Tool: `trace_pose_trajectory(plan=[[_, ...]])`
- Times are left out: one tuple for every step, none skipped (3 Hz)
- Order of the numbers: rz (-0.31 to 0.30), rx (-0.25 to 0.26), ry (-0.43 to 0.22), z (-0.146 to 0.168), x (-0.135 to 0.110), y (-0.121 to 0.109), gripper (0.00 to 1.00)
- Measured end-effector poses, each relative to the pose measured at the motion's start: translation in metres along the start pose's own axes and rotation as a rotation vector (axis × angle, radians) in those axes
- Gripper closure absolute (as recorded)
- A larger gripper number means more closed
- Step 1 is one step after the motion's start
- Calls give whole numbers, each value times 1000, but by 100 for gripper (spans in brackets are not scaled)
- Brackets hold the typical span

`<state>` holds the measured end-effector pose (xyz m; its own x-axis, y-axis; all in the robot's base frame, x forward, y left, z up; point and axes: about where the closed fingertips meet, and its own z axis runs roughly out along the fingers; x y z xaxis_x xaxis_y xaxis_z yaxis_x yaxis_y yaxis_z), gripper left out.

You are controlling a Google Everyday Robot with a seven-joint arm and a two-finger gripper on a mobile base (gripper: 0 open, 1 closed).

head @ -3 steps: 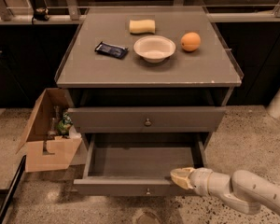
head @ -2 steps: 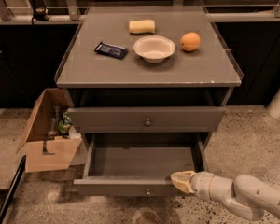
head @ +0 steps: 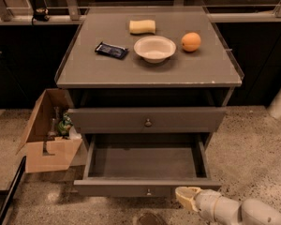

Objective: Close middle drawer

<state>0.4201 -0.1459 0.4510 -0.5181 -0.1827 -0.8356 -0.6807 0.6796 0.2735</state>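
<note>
The middle drawer is a grey wooden drawer with a small round metal knob. It is pulled far out of the cabinet and its inside shows empty. My gripper, cream-tipped on a pale arm, comes in from the lower right. It sits just in front of the right end of the drawer's front, close to it or touching it. The wider, taller drawer front above stands nearly shut.
On the cabinet top lie a yellow sponge, a white bowl, an orange and a dark snack packet. An open cardboard box holding bottles stands on the floor at the left.
My gripper has moved back from the top right edge of the drawer's front to just in front of it. The drawer is as far out as before.
</note>
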Motion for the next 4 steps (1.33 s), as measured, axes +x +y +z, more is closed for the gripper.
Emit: trace_pose_trajectory(plan=[[1, 33, 24, 9, 15, -9, 100], [4, 28, 37, 30, 19, -30, 100], [10, 16, 39, 41, 18, -42, 100], [10, 16, 39, 41, 18, -42, 100]])
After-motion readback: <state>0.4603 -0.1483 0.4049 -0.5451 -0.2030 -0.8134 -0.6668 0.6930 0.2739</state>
